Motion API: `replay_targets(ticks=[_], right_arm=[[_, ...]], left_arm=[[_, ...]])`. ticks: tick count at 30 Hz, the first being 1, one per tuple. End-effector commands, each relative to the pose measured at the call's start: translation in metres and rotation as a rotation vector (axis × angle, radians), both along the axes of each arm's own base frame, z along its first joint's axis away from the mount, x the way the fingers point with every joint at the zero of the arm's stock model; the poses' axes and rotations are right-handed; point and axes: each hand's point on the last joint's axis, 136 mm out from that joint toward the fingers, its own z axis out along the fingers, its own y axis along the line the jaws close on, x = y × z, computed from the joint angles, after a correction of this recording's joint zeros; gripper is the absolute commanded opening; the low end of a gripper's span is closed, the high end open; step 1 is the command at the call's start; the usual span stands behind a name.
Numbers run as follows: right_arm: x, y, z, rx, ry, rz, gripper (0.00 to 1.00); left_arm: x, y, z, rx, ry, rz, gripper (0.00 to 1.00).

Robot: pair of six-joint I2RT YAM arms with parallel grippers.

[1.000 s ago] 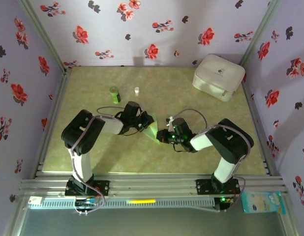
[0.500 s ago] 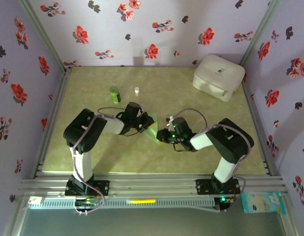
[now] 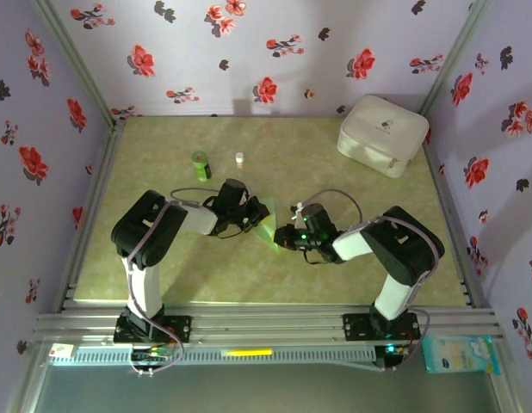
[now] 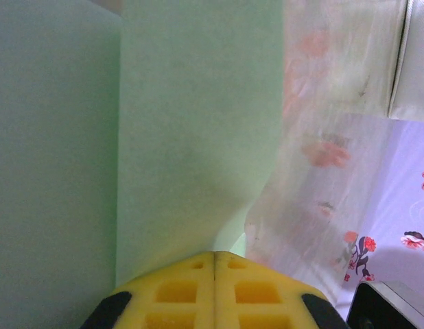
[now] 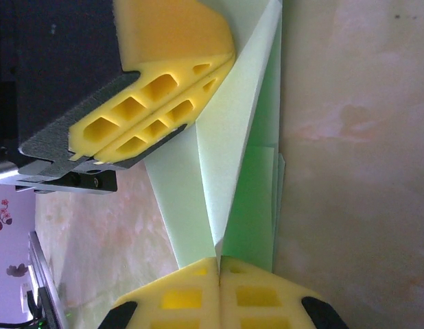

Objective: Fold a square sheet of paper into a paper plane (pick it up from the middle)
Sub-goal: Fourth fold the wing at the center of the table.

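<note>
The square sheet of paper shows as a folded pale green paper plane, held just above the middle of the table between both grippers. My left gripper is shut on one side of it. In the left wrist view its yellow pads meet on the paper at the left gripper. My right gripper is shut on the pointed end. In the right wrist view the right gripper pinches the tip where the layered flaps converge. The left fingers clamp the left side, partway along.
A small bright green bottle and a tiny white cap stand behind the left arm. A white rounded case sits at the back right corner. Flowered walls close in the marbled table on three sides.
Both grippers have kept their hold. The left gripper has edged slightly down, and the paper between them looks much the same.
</note>
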Motion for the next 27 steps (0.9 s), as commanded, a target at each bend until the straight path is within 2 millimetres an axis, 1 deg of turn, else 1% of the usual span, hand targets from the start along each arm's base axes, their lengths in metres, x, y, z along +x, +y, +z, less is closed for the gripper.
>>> replay_targets(ticks=[1, 9, 16, 20, 24, 27], right_arm=[[-0.02, -0.026, -0.049, -0.147, 0.163, -0.042, 0.0], [-0.02, -0.024, -0.045, -0.138, 0.179, -0.04, 0.0], [-0.024, -0.018, -0.029, -0.107, 0.204, -0.02, 0.07], [-0.027, -0.016, -0.02, -0.092, 0.212, -0.003, 0.09], [-0.032, -0.015, -0.016, -0.084, 0.234, 0.02, 0.11], [-0.034, -0.014, -0.014, -0.079, 0.239, 0.025, 0.1]], left_arm=[[-0.005, 0.006, -0.02, 0.065, 0.018, -0.007, 0.05], [-0.01, 0.009, -0.03, 0.082, 0.045, -0.013, 0.05], [-0.012, 0.01, -0.034, 0.09, 0.053, -0.019, 0.05], [-0.013, 0.011, -0.036, 0.093, 0.057, -0.019, 0.05], [-0.014, 0.012, -0.037, 0.094, 0.06, -0.02, 0.05], [-0.015, 0.011, -0.036, 0.093, 0.059, -0.021, 0.05]])
